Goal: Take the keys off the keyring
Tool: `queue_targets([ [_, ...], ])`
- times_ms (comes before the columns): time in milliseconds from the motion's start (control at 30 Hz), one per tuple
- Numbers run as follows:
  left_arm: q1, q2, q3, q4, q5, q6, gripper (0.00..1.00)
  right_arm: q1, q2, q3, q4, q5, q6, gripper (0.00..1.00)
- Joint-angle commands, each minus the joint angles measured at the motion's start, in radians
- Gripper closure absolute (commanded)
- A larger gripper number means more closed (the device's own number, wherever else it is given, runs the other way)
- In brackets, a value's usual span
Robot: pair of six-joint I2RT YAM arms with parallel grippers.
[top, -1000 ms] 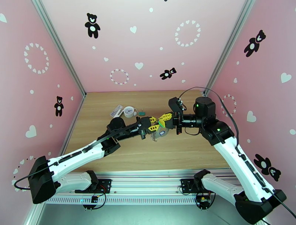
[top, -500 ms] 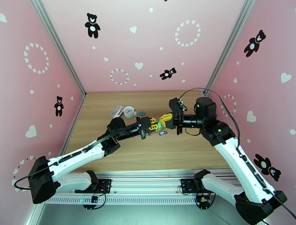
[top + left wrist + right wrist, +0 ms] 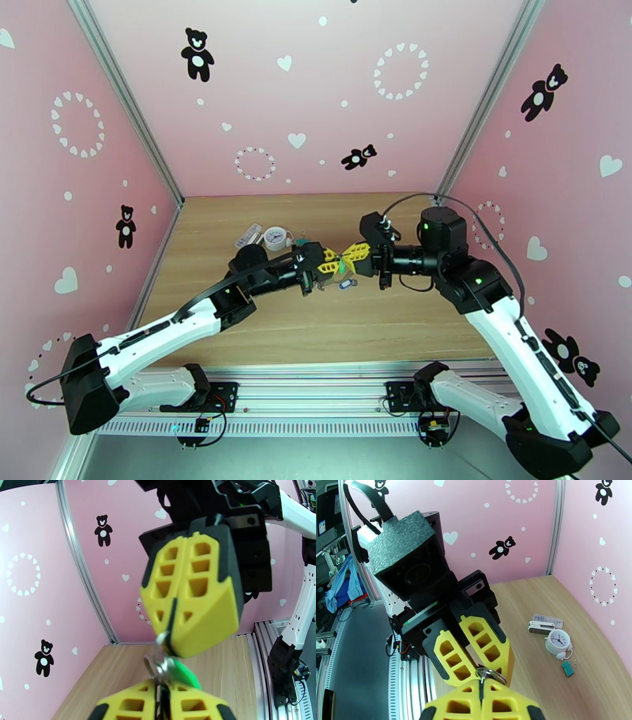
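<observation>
Presently, both grippers meet tip to tip above the middle of the wooden table [image 3: 379, 324]. The left gripper [image 3: 330, 265] reaches in from 8 o'clock and the right gripper [image 3: 346, 259] from 3 o'clock.

Right gripper: fingers pressed fully together, nipping the silvery metal rings of the keyring [image 3: 154, 664] at the very tip. In the right wrist view one ring stands proud of the closed pads.

Left gripper: fingers drawn narrow, with thin metal caught between them. The green key [image 3: 182, 674] sits with its bright head just outside the pads, touching the rings. The grip appears to be on that key, though the exact piece pinched is hard to make out.

The keyring hardware is therefore held in the air between the two grippers, off the table.

The blue key [image 3: 345, 285] shows just at 6 o'clock from the meeting point. I cannot tell whether it hangs or lies on the wood.

At 10 o'clock from the grippers, well apart, stand a round white clock [image 3: 276, 237], a teal binder clip [image 3: 301, 241] and a small pale oblong object [image 3: 250, 234].
</observation>
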Motion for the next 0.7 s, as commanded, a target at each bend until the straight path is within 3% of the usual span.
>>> queue_targets([
  [0, -0.004, 0.002, 0.046, -0.036, -0.04, -0.023, 0.87, 0.038, 0.005, 0.045, -0.086, 0.044, -0.058, 1.0],
  [233, 0.001, 0.004, 0.094, -0.114, -0.049, -0.043, 0.87, 0.12, 0.024, 0.076, -0.169, 0.182, -0.127, 1.0],
  [467, 0.002, -0.013, 0.085, -0.115, -0.016, -0.045, 0.86, 0.118, 0.005, 0.081, -0.128, 0.225, -0.113, 1.0],
  [667, 0.001, -0.036, 0.03, -0.062, 0.007, -0.028, 0.69, 0.088, -0.009, 0.085, -0.076, 0.16, -0.064, 1.0],
])
